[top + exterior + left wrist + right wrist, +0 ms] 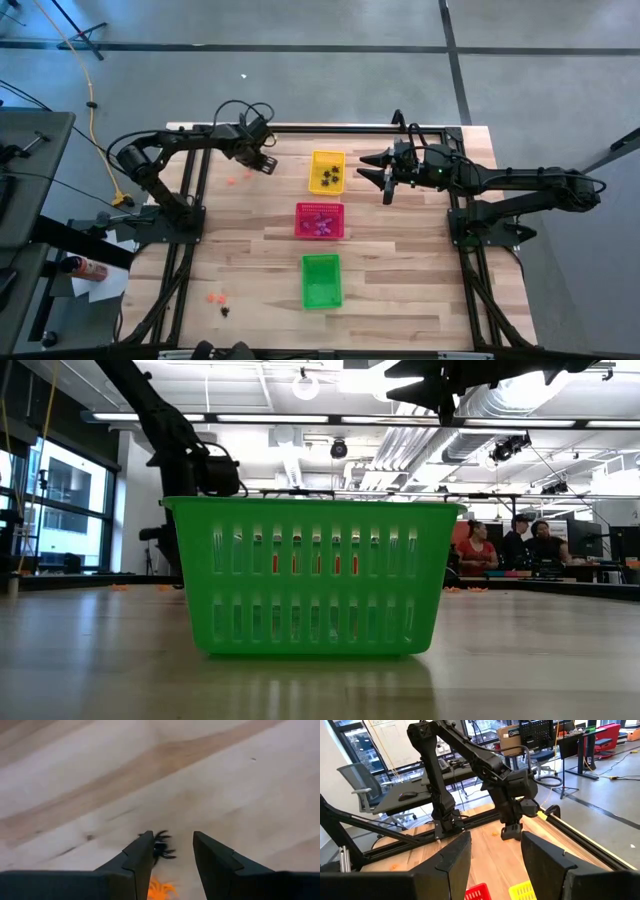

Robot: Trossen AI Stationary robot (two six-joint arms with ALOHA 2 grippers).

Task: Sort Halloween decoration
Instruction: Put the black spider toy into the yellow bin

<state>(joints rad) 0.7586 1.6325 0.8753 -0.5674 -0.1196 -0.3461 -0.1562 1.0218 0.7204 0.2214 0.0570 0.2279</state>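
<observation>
My left gripper [264, 162] hovers open over the far left of the table, pointing steeply down. In its wrist view a black spider trinket [162, 848] shows between the fingers, close against one finger [142, 851], with an orange trinket [160, 889] farther back in the gap. My right gripper [372, 170] hangs open, level and high above the table, just right of the yellow basket [327, 172], which holds black trinkets. The red basket [319, 220] holds purple ones. The green basket [321, 281] stands nearest the front edge. My left gripper has the black spider trinket [159, 845] next to the inner side of one finger; whether they touch, I cannot tell. The other finger stands apart from it.
Loose orange trinkets lie at the far left [233, 180] and near the front left [215, 297], with a black one [225, 311] beside them. The three baskets stand in a row down the table's middle. People sit at desks in the room beyond [510, 545].
</observation>
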